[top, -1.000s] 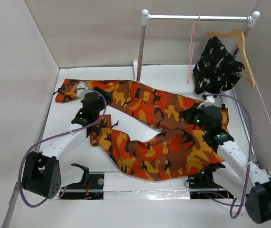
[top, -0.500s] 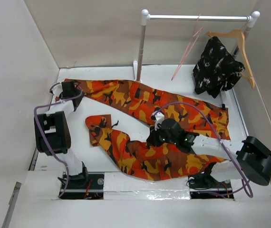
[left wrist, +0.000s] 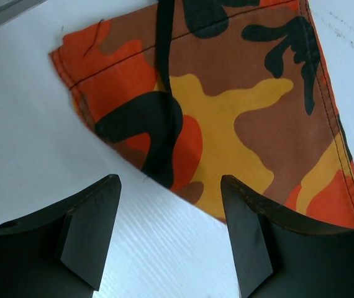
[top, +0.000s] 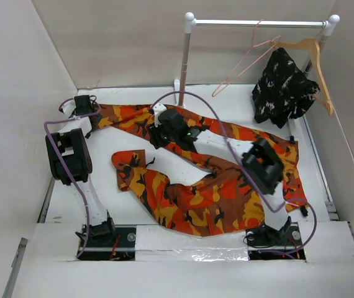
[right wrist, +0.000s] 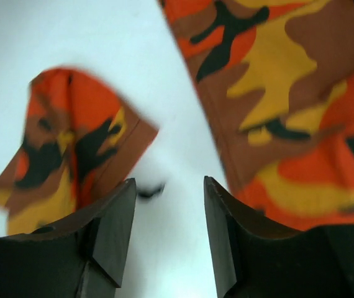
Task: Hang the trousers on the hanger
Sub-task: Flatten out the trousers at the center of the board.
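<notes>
So the trousers [top: 226, 186] are flat on the table [top: 102, 205], bent into a sideways V. One leg runs left-right along the far side, the other doubles back from the waist on the right toward the near left. Long axis is basically left to right.

The left gripper [left wrist: 167, 198] is way over at the far-left cuff, fingers spread, hovering over the cuff's corner and pinching nothing. The right gripper [right wrist: 169, 192] is out over the middle of the far leg. Its fingers are spread too, with only bare white table between them. That view is smeared, but I'd say it's holding nothing.

Here's the bit that matters. The hanger [top: 245, 65] isn't on the table at all: it hangs tilted off the rail [top: 258, 23] at the far right, beyond both grippers. The right arm is the nearer one, so I'd guess it fetches the hanger or feeds cloth over it. It's too thin for me to say how well its hook sits.

No bins or boxes here. The rail is the only thing holding stuff: the pink hanger, plus a wooden hanger [top: 307, 46] carrying a black-and-white garment [top: 282, 84], just to its right.
</notes>
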